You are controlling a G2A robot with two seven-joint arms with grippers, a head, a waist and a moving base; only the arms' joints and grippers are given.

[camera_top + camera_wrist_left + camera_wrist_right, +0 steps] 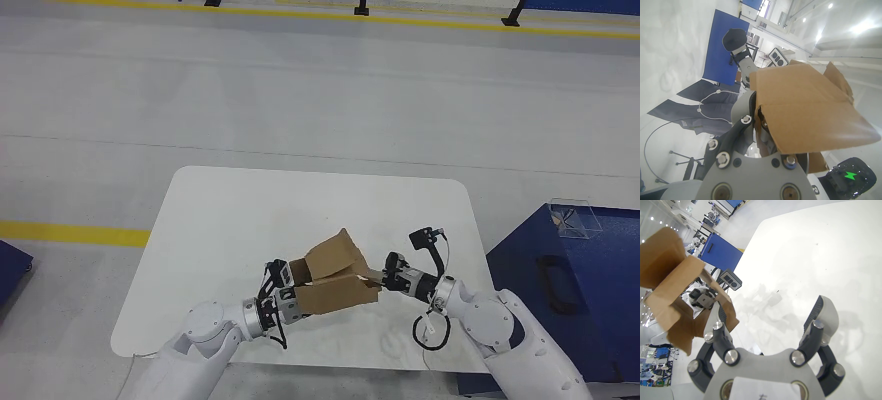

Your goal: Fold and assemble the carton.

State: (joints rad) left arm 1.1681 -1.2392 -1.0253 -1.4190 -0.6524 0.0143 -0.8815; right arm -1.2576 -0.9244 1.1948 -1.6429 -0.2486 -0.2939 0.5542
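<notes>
Right wrist view reveals right pincer [769,303] released beside the carton [668,275]; left pincer [287,291] grasps it

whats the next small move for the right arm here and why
Probably slide the right gripper sideways to bring the flap between its wide-open jaws: only one finger touches the carton, which the left gripper holds up.

Both arms bend inward and meet at the carton [335,275], forearms low and wrists level. The left hand [290,292] is clamped on the carton's left end. The right hand [768,303] sits at the carton's right end, spread wide, with one finger [715,315] against a flap.
</notes>
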